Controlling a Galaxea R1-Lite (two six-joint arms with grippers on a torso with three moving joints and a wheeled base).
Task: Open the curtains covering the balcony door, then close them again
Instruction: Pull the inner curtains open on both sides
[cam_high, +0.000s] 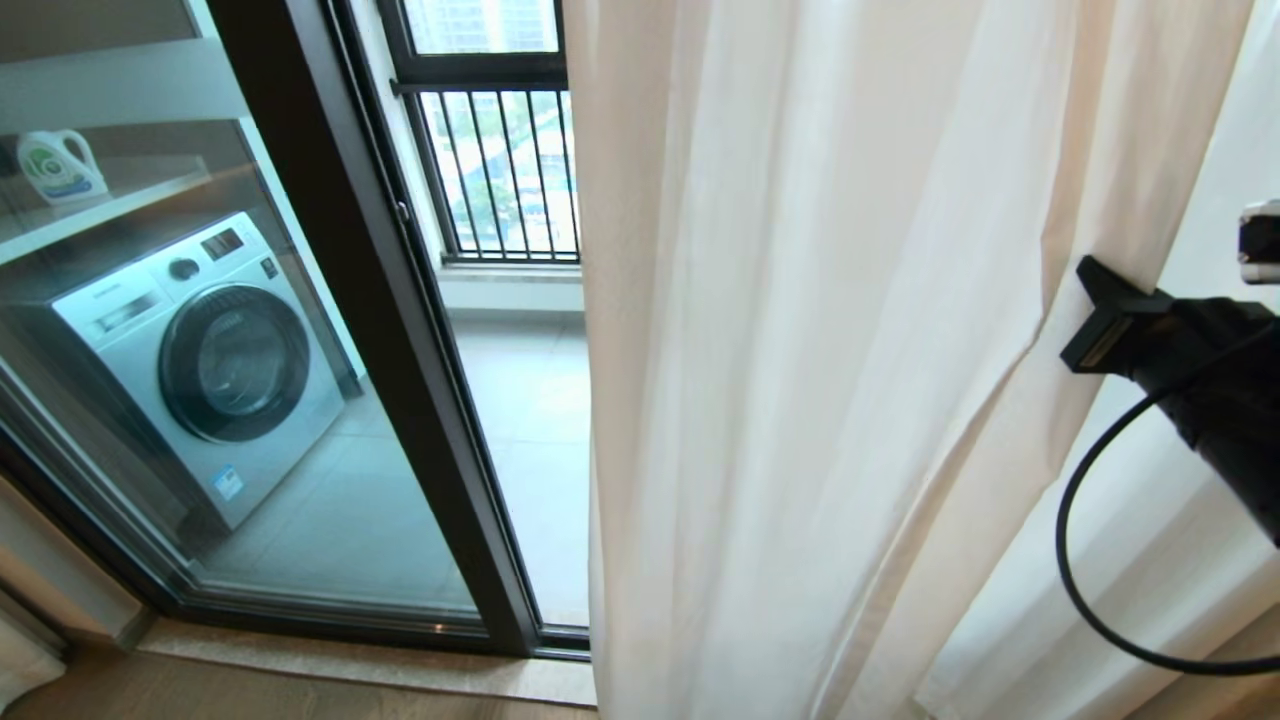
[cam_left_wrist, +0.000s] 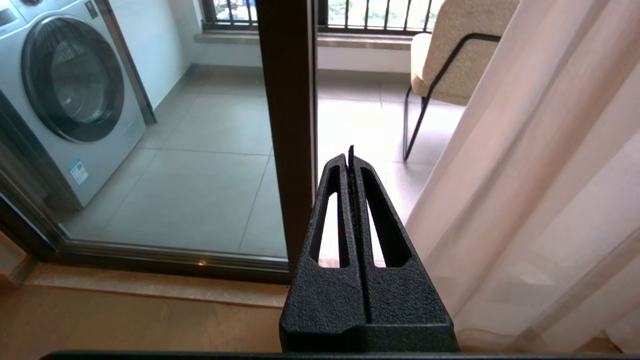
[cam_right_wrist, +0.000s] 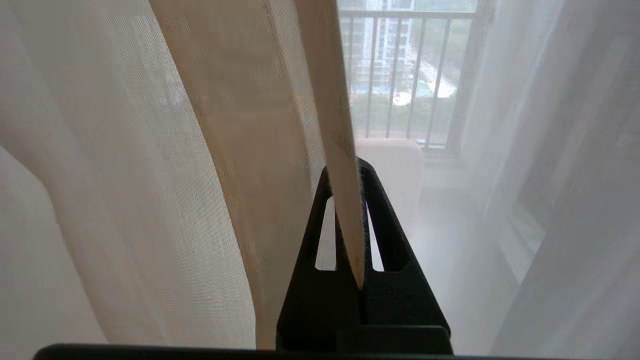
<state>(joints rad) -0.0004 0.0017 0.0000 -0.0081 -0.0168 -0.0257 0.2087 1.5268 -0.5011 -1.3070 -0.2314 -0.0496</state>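
The right gripper (cam_right_wrist: 347, 200) pinches a fold of the curtains (cam_high: 800, 350), sheer, creamy, softly pleated; the left gripper (cam_left_wrist: 351, 160) sits closed, empty.

The thin see-through white cloth curtains (cam_high: 820, 400) look soft. The black plastic right tool (cam_right_wrist: 350, 200) looks rough and matt. The black-framed glass balcony door (cam_high: 300, 420) looks smooth and shiny.

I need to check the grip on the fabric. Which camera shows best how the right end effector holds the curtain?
The right wrist view: the right end effector is shut on a folded curtain edge. The head view shows it only from the side against the curtains. The left wrist view shows curtain fabric, no grip.
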